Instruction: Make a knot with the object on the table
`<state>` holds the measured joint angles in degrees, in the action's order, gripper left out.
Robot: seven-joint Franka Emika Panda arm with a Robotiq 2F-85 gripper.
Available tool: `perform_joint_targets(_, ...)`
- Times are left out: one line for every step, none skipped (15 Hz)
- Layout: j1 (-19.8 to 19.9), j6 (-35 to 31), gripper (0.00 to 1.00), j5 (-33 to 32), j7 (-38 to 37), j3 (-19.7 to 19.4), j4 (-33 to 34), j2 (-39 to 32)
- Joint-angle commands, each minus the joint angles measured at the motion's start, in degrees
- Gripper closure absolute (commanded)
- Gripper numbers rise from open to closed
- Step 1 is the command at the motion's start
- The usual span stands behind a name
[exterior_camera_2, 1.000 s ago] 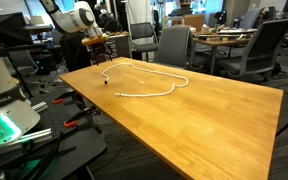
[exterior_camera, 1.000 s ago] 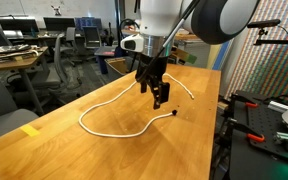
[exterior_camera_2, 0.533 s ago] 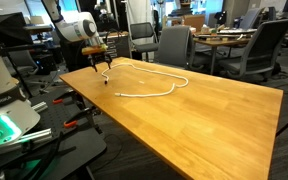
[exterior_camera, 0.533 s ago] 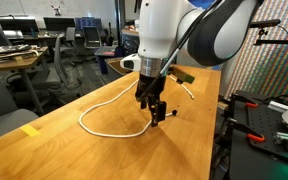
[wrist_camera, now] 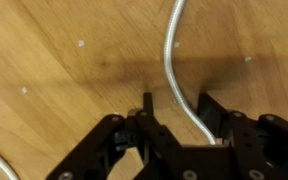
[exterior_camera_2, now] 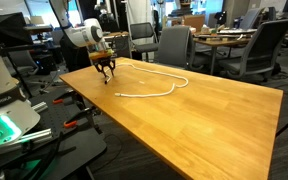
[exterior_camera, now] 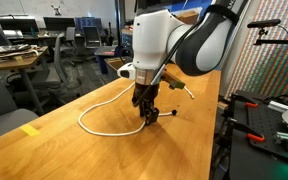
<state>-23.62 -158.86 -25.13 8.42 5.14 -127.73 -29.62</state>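
The gripper (exterior_camera: 151, 114) has been lowered to the surface (exterior_camera: 64, 150), its jaws half narrowed around the white cord (wrist_camera: 169, 50), so a grasp is begun.

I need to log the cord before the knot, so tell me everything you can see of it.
The white cord is thin, flexible and smooth-looking, with a small dark end. It lies slack on the wooden table in an open loop. In the wrist view a stretch runs between the gripper's parted fingers.
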Motion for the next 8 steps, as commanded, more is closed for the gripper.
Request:
perform_joint_targets(2.96,2.25,0.79,3.04,0.50,2.29,2.13,-1.30)
perform_joint_targets(3.52,2.84,0.88,4.31,0.13,2.72,2.08,-1.23)
perform_joint_targets(3.78,2.87,0.95,4.84,-0.33,2.62,1.92,-1.04)
perform_joint_targets(3.91,2.81,0.97,4.96,-0.75,2.09,1.60,-0.40)
perform_joint_targets(4.51,2.61,1.00,4.94,-0.57,1.55,0.76,0.94)
perform_joint_targets(5.56,2.64,1.00,5.10,-0.11,1.33,0.01,2.28)
perform_joint_targets(6.97,2.61,0.99,4.67,0.32,0.36,-1.46,4.53)
perform_joint_targets(8.39,2.16,0.97,4.33,0.41,-0.68,-2.96,6.75)
